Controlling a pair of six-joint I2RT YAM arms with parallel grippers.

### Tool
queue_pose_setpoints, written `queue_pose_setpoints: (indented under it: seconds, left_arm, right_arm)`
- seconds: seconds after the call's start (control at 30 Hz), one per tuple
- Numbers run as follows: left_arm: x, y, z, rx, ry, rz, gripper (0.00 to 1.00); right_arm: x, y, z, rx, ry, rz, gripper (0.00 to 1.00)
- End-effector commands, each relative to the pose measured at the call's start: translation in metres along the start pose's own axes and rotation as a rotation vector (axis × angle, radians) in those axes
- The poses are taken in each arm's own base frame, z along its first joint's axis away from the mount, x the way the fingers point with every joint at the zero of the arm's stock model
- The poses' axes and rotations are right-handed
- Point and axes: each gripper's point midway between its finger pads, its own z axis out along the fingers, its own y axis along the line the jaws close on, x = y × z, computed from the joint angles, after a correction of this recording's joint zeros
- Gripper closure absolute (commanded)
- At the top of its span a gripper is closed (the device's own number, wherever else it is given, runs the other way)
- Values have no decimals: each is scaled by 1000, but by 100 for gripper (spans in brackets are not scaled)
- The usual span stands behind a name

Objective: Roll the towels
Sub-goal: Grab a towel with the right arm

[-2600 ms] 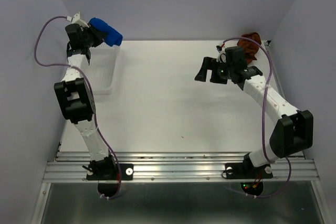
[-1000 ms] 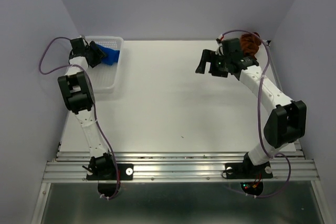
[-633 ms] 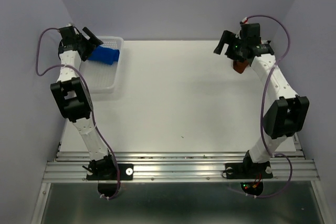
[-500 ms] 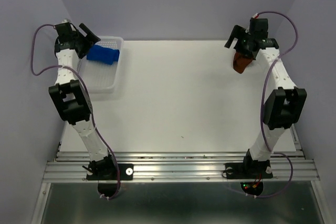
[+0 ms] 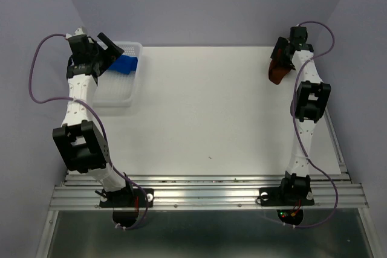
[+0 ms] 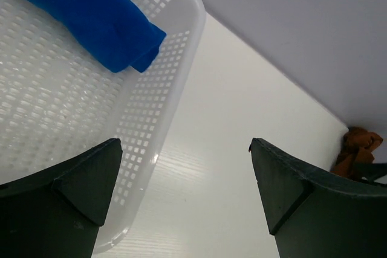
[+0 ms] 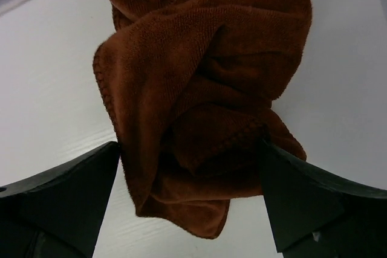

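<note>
Left claw [image 6: 184, 143]: spread wide, nothing between the 2 fingers. Held above the long side wall of the white basket [image 6: 172, 83]; 1 finger over the perforated basket floor, the other over the bare white table [image 6: 230, 167]. From above: raised at the far left corner, by the basket's far end.

Blue towel [image 6: 84, 16]: inside the basket, toward the far end, lying on its floor. Compact thick bundle with tidy edges; rolled or folded, cannot tell which. 1 end close to the side wall. Clear of both fingers.

Right claw [image 7: 188, 146]: also spread wide, 1 finger to either side of the brown towel [image 7: 199, 83]. Cloth edges close to both fingers in the wrist view; touching or not, cannot tell. Fabric not squeezed between them.

Same cloth: loose crumpled heap, not rolled. Several thick folds bunched together, stitched hem showing along 1 edge. Lying on the table at the far right corner, near the right wall, straight ahead of the wrist camera.

2 towels well apart: 1 at each far corner, the table's width between.
</note>
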Motion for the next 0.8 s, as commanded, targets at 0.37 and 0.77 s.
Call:
queue_pose_setpoints:
  seconds: [0.37,0.77]
  left_arm:
    - [131,-50,-51,250,176,-10,1]
    - [166,-23,-119,206,176,-5,1]
  right_arm:
    - [-81,110,-166,-315,-334,-401,99]
    - [22,216,-419,-1140,-318,-624,97]
